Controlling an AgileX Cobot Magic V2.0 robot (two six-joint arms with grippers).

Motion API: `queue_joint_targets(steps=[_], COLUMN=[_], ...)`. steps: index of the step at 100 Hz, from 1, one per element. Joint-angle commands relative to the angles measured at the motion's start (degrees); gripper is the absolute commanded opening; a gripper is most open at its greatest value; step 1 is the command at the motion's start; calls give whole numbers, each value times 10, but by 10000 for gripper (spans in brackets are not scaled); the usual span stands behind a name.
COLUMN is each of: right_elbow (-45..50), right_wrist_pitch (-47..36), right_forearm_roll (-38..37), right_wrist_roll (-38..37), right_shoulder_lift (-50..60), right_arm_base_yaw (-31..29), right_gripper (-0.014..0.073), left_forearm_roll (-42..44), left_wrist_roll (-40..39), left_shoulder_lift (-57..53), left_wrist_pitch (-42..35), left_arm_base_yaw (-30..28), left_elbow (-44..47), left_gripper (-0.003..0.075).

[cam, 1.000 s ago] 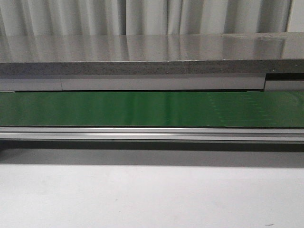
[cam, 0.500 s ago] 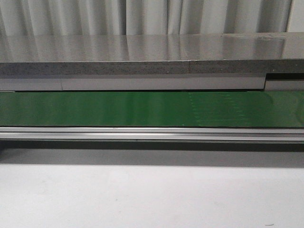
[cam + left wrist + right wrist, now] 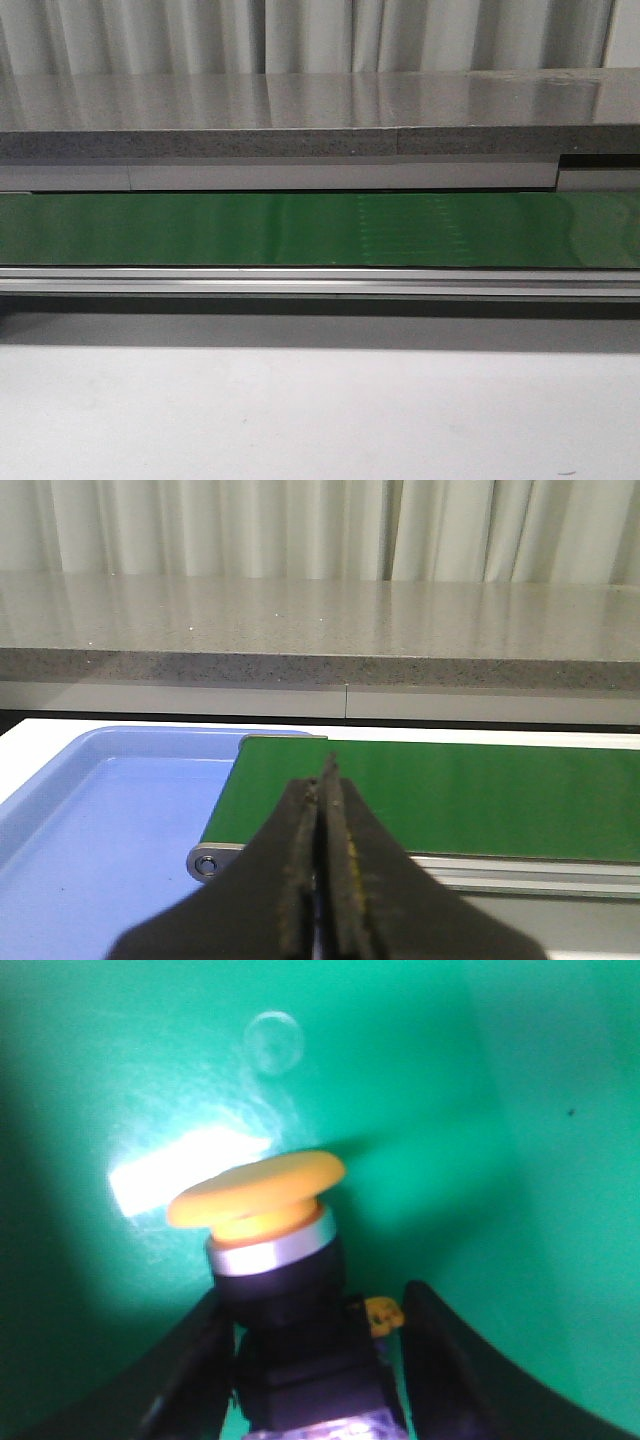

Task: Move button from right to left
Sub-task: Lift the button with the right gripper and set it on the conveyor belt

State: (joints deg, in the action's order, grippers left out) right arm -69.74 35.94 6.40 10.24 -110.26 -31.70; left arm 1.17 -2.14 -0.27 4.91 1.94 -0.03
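One button sits gripped between right fingers; left fingers closed beside bare blue tray

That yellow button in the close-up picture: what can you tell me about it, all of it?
The button has a round, smooth yellow-orange mushroom cap, a shiny silver collar beneath it and a black boxy body that looks plastic, with a small yellow mark at its side. It is seen tilted against a glossy green surface. The right gripper has a dark finger on each side of the body; actual contact is hard to judge. It appears only in the right wrist view.
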Motion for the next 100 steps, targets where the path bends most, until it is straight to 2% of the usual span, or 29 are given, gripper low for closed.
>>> queue_joint_targets(steps=[1,9,42,65,100], right_elbow=[-17,-17,-17,-16,-13], right_wrist_pitch=[-14,-11,60,101,85], right_forearm_roll=[6,13,11,11,18], right_wrist_roll=[5,-6,-102,-102,-102], right_shoulder_lift=[29,42,175,209,188], right_arm_base_yaw=[-3,-2,14,66,154], right_gripper=[80,34,38,38,40], left_forearm_roll=[0,0,0,0,0], left_wrist_roll=[-5,-5,-5,-5,-5], left_shoulder_lift=[-18,-18,-18,-18,-18], left_wrist_pitch=[-44,-44,-44,-44,-44], left_arm_base_yaw=[5,5,5,5,5], left_elbow=[25,25,25,25,25], left_gripper=[-20,-20,-20,-20,-20])
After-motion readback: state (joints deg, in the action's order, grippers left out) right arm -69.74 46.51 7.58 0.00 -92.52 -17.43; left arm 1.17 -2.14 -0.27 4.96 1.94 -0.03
